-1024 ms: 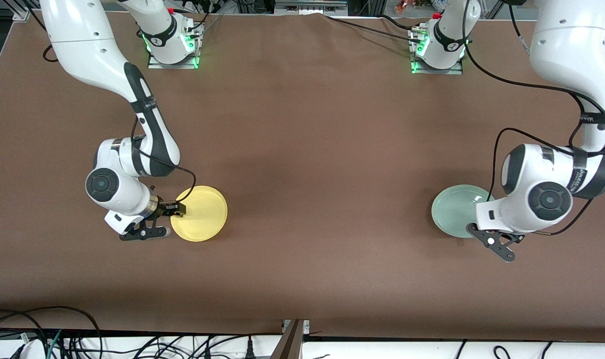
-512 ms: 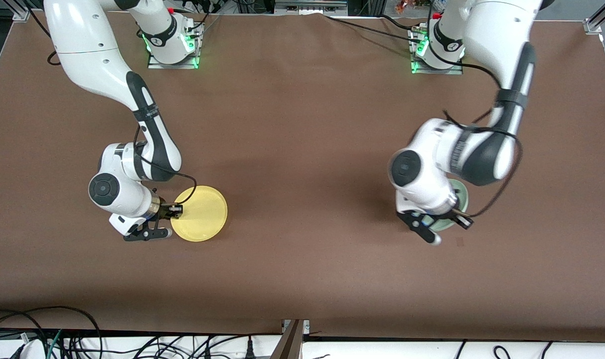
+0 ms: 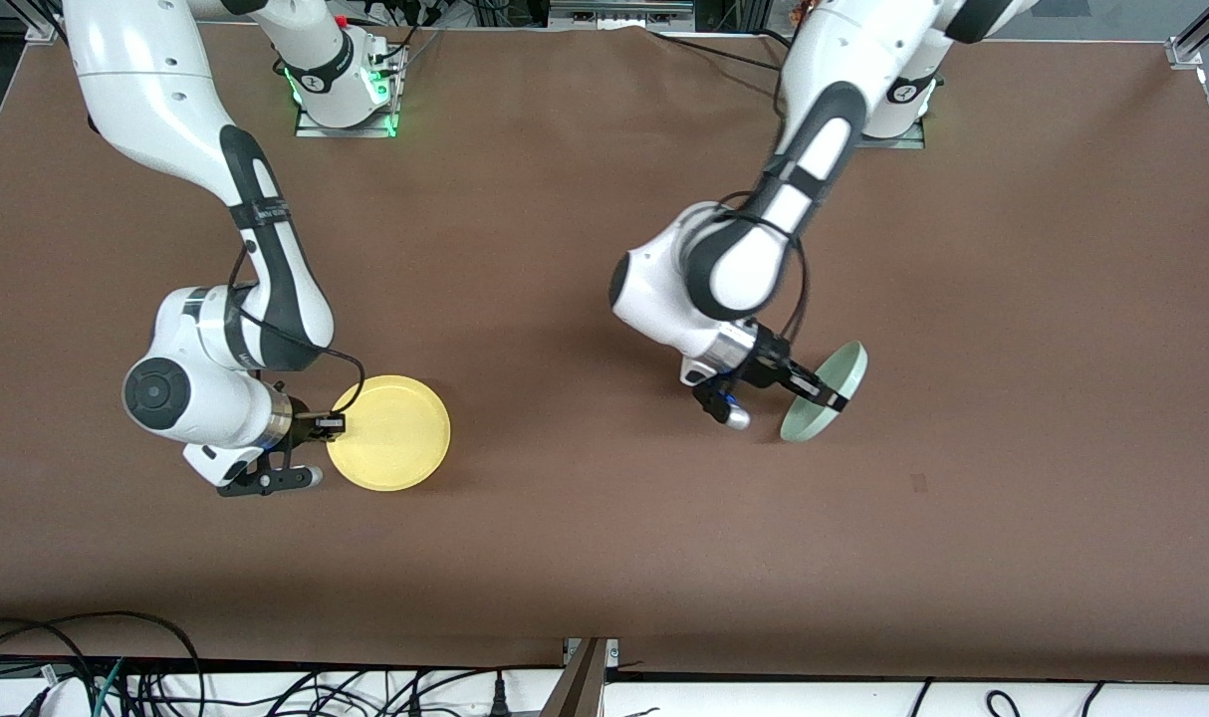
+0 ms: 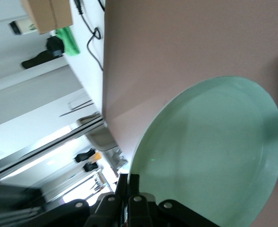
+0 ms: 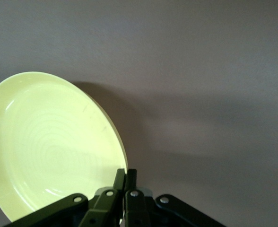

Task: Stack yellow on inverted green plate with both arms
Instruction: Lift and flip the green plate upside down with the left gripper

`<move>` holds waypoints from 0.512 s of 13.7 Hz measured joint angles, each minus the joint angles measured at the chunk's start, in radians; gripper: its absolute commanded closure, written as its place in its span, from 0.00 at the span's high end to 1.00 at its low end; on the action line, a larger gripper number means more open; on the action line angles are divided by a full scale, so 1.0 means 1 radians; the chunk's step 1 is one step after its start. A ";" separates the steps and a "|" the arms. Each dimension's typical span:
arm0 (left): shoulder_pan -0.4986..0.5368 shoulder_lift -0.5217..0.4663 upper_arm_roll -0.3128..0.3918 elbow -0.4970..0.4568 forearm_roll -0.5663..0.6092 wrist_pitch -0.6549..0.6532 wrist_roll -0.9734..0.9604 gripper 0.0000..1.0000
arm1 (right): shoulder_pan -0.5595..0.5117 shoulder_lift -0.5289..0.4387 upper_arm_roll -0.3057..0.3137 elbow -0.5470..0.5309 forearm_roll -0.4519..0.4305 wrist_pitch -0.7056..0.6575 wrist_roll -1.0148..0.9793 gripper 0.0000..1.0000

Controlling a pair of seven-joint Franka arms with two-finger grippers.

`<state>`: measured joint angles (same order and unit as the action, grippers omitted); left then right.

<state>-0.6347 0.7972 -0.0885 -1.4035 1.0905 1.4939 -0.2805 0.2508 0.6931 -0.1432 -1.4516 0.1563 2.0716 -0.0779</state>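
The pale green plate (image 3: 826, 392) is held up off the table and tipped steeply on edge, over the table's middle toward the left arm's end. My left gripper (image 3: 822, 395) is shut on its rim. In the left wrist view the green plate (image 4: 214, 156) takes up the lower right of the picture, its rim pinched in my left gripper (image 4: 129, 179). The yellow plate (image 3: 390, 432) is toward the right arm's end, slightly raised and about level. My right gripper (image 3: 334, 424) is shut on its rim. In the right wrist view the yellow plate (image 5: 54, 146) is clamped at its edge by my right gripper (image 5: 125, 175).
The brown table (image 3: 585, 558) carries nothing else. The two arm bases (image 3: 344, 95) stand along the edge farthest from the front camera. Cables (image 3: 117, 677) run below the table's nearest edge.
My left arm has swung the green plate from its end of the table toward the middle, lifting and tipping it on edge. My right gripper has shifted slightly with the yellow plate.
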 measured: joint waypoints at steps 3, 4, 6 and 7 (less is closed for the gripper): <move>-0.073 0.044 0.008 0.001 0.028 -0.050 -0.108 0.00 | 0.000 -0.009 0.000 0.108 0.000 -0.116 0.000 0.00; -0.086 0.045 0.009 0.001 0.027 -0.059 -0.129 0.00 | 0.000 -0.009 0.000 0.126 0.000 -0.135 0.000 0.00; -0.100 0.045 0.009 0.003 0.020 -0.064 -0.148 0.10 | -0.001 -0.008 0.000 0.132 0.000 -0.146 0.000 0.00; -0.103 0.045 0.010 0.010 0.001 -0.062 -0.151 0.56 | -0.002 -0.007 -0.001 0.132 0.000 -0.147 0.000 0.00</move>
<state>-0.7374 0.8427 -0.0788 -1.3938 1.0913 1.4321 -0.4315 0.2492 0.6861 -0.1438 -1.3195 0.1563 1.9250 -0.0781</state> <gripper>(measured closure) 0.965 0.978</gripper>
